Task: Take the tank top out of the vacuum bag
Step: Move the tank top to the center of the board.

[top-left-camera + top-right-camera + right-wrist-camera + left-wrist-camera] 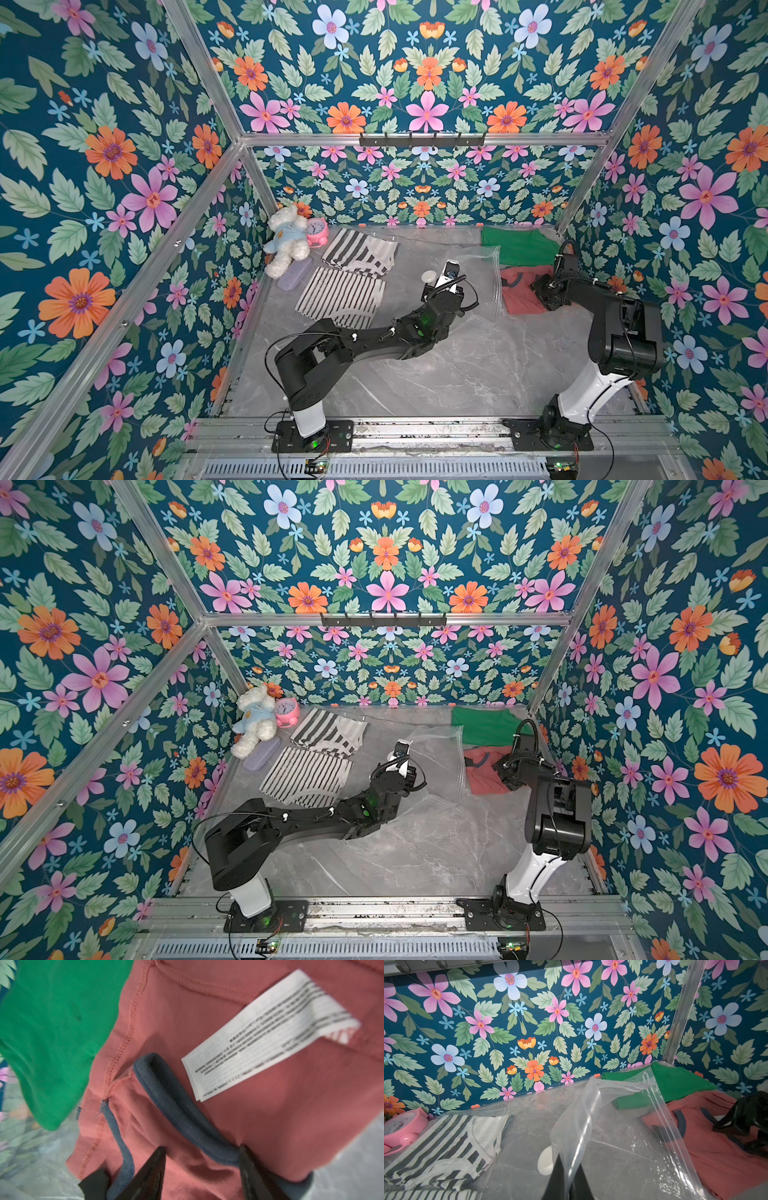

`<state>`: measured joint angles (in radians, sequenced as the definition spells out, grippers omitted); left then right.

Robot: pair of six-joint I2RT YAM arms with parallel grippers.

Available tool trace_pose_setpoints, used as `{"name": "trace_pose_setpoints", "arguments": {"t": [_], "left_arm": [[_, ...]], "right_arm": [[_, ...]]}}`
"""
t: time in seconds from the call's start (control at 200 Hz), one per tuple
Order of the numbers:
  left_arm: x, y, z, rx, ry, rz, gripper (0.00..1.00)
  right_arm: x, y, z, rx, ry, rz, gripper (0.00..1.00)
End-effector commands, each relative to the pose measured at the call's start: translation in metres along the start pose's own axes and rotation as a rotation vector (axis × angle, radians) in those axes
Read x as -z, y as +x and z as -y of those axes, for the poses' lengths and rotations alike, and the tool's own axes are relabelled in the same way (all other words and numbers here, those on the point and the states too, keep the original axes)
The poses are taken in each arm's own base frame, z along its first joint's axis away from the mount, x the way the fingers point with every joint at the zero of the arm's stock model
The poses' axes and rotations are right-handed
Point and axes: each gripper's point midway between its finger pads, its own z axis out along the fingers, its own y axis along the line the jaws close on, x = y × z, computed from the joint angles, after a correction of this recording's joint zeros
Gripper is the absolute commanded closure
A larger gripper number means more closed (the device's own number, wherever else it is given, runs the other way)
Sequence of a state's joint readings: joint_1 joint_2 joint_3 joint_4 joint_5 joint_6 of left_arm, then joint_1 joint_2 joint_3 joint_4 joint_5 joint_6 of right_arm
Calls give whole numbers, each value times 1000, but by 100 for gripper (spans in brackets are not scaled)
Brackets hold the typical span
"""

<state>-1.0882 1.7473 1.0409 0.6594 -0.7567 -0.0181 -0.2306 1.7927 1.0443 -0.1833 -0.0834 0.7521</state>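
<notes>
A grey marble tabletop [457,374] fills a booth lined with floral wallpaper [415,83]; both arms rise from its near edge. Mid-table, the left gripper [568,1165] is pinched together on a raised fold of the vacuum bag [469,266], which lies clear and crumpled at the centre, its round white valve cap [428,276] just beside the fingers [556,1169]. The bag's zip-seal strip [670,1130] runs along the side facing the right arm and overlaps the edge of the coral tank top [521,299], most of which lies outside the bag. The right gripper [201,1148] is down on that top, jaws apart astride its navy trim [176,1109], near a white care label [270,1032]. Beyond lies a green garment [515,245]. Across the table lie two striped garments [340,293], with a teddy bear [286,245] and pink alarm clock [318,231] in the far corner.
</notes>
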Motion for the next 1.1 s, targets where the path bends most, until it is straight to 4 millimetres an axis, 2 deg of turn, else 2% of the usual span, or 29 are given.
{"name": "trace_pose_setpoints", "arguments": {"t": [0.0, 0.335, 0.5, 0.77, 0.785, 0.815, 0.945, 1.095], "left_arm": [[1, -13, -6, 28, -20, 38, 91], [3, -11, -7, 29, -20, 30, 91], [5, -15, -9, 30, -19, 44, 90], [9, -20, -13, 56, -14, 57, 90], [9, -20, -12, 57, -14, 57, 90], [9, -20, -12, 53, -15, 53, 90], [7, -16, -10, 44, -12, 42, 91], [6, -15, -8, 44, -5, 35, 96]], "right_arm": [[-10, 20, 15, -91, 37, -82, 41], [-13, 24, 20, -189, 13, -64, 42], [-8, 23, 13, -193, -15, -73, 43], [30, 14, -16, -103, -116, -32, 42], [40, 10, -23, -90, -142, -15, 42], [46, 10, -28, -72, -155, -11, 42], [68, 17, -45, 17, -216, 10, 41], [97, 34, -82, 89, -475, -19, 41]]}}
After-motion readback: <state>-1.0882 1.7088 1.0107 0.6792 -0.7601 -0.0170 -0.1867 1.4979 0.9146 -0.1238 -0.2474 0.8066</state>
